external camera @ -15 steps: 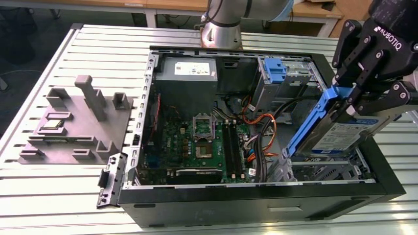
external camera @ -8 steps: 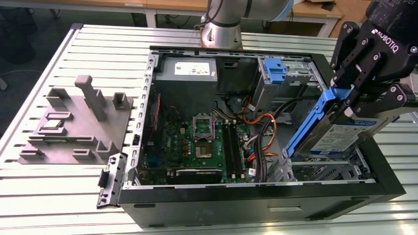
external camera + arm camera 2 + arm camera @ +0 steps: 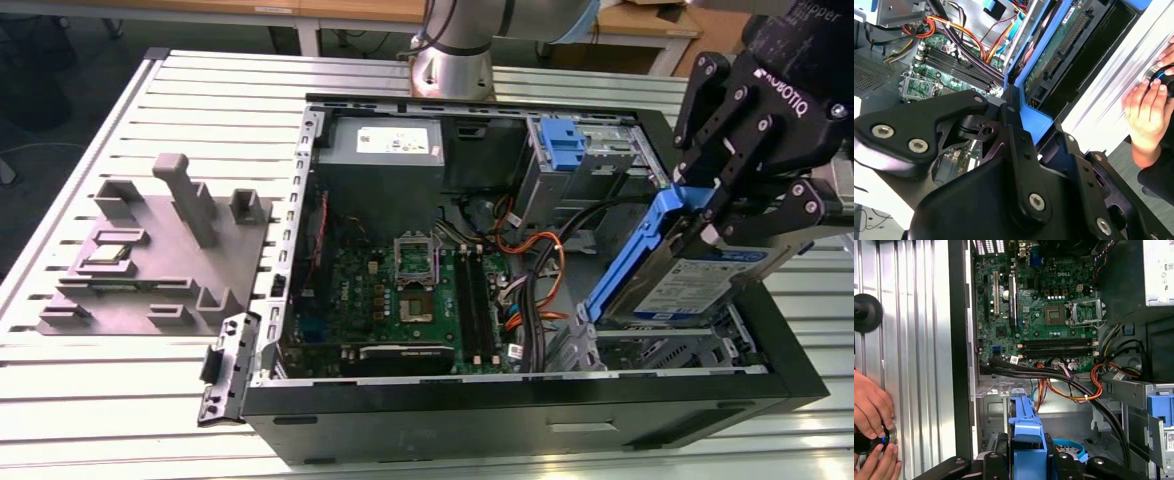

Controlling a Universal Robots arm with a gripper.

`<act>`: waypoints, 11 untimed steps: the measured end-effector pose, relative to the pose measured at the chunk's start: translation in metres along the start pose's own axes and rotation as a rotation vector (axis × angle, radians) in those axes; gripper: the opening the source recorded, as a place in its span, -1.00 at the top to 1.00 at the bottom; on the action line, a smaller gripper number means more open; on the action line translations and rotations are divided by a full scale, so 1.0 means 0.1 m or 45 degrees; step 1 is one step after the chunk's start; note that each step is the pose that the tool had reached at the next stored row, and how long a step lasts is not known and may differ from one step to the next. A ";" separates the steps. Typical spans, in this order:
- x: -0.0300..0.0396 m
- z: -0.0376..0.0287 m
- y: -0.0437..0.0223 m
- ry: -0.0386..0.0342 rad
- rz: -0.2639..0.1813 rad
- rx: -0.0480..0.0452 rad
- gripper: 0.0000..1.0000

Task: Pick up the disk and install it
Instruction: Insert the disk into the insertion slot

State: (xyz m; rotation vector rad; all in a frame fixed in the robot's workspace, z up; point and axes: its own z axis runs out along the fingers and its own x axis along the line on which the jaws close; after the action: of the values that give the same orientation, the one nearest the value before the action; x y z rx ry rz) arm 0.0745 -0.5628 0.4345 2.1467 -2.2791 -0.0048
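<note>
- Open PC case (image 3: 534,415) lies on its side on the slatted aluminium table (image 3: 134,400). Its black wall is nearest in the exterior view.
- Just behind that wall, at the exterior view's right, the disk (image 3: 701,285) hangs tilted with its label side up. The lower end is down by the metal drive cage (image 3: 667,350); can't tell if they touch.
- claw (image 3: 731,215) is clenched on the disk's upper end, fingers on the blue side rails.
- First wrist view: the blue rail sits squeezed between the 2 black fingers (image 3: 1060,462).
- Second wrist view: the disk's green circuit-board underside faces the camera.
- A person's 2 hands (image 3: 871,412) are on the table just outside the case wall, fingertips on a small black object (image 3: 874,442).
- Mid case: motherboard (image 3: 400,300) with an empty CPU socket (image 3: 416,258), RAM slots (image 3: 474,290) beside it, and orange and black cables (image 3: 534,265) running toward the cage.
- Exterior view's left, apart from the case: grey fixture (image 3: 147,250) carrying a small chip (image 3: 110,252).
- Far end of the case: grey power supply (image 3: 387,150) with a white sticker, and an upright blue latch piece (image 3: 563,150) to its right in the exterior view.
- Beyond the case: arm base (image 3: 454,60).
</note>
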 end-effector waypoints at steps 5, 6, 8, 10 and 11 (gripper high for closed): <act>0.000 0.022 0.000 0.0000 0.000 0.000 0.27; 0.000 0.027 0.000 -0.0001 0.000 0.000 0.27; 0.000 0.039 -0.001 -0.0001 0.000 0.000 0.27; 0.000 0.053 -0.001 -0.0002 0.000 0.000 0.27; 0.000 0.059 -0.001 -0.0001 0.000 0.000 0.27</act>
State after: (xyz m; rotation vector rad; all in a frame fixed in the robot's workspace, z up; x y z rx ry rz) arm 0.0745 -0.5629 0.4286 2.1468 -2.2791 -0.0049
